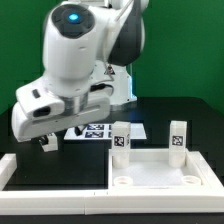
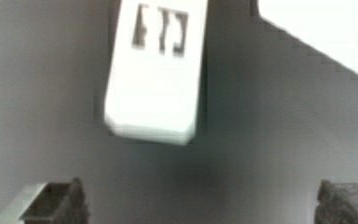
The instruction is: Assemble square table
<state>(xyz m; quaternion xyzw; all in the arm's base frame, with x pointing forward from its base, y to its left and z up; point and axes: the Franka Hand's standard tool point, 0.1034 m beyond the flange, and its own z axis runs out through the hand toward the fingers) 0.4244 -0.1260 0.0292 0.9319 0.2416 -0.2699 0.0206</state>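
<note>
Square table leg (image 2: 156, 85), a white block tagged at one end, lies flat on the dark worktop (image 2: 51, 110) just ahead of the gripper (image 2: 201, 203). Its jaws stand wide apart, both fingers (image 2: 55, 203) clear of the leg, bare worktop between them. In the exterior view the gripper (image 1: 33, 141) hangs low over the worktop, just beside the marker board (image 1: 92, 131). The top (image 1: 160, 172) rests rim up at the worktop's near edge, toward the exterior view's right. Two more legs stand upright at its far corners: one leg (image 1: 121, 138) on the exterior view's left, the other leg (image 1: 177, 135) on its right. A white rail (image 1: 8, 168) lines the worktop's edge at the exterior view's left.
</note>
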